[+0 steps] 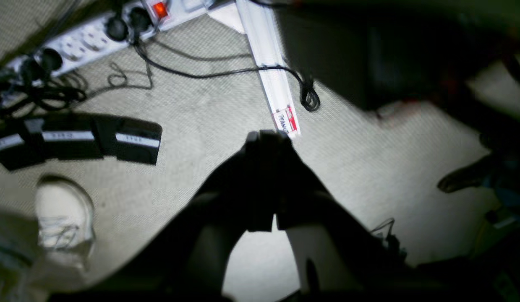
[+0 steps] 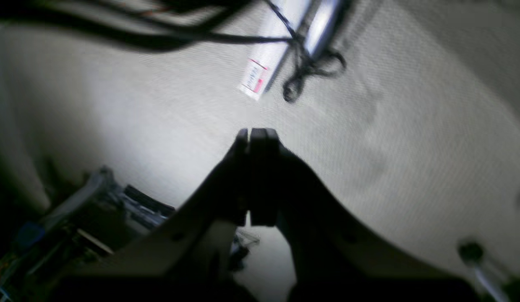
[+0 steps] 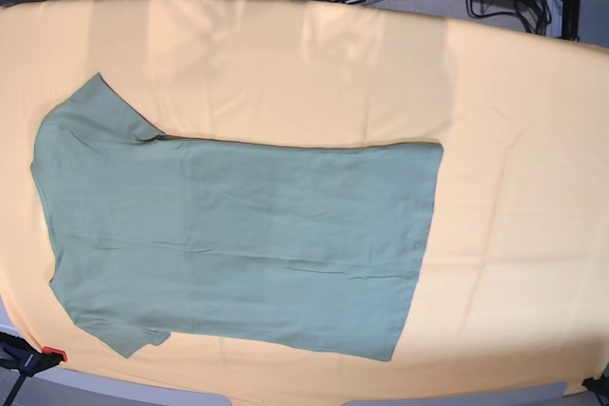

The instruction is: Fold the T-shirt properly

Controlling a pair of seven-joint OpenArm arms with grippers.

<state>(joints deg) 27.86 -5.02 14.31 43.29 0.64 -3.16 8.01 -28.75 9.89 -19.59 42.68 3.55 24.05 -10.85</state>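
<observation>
Sage-green T-shirt [image 3: 238, 244] flat, cloth [image 3: 514, 140] margins wide

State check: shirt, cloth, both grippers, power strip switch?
T-shirt: spread flat, unfolded, sleeves toward the base view's left.
orange-yellow cloth: laid out under the T-shirt.
left gripper: shut, empty, over the floor.
right gripper: shut, empty, over the floor.
power strip: switch lit red, plugs in.
</observation>
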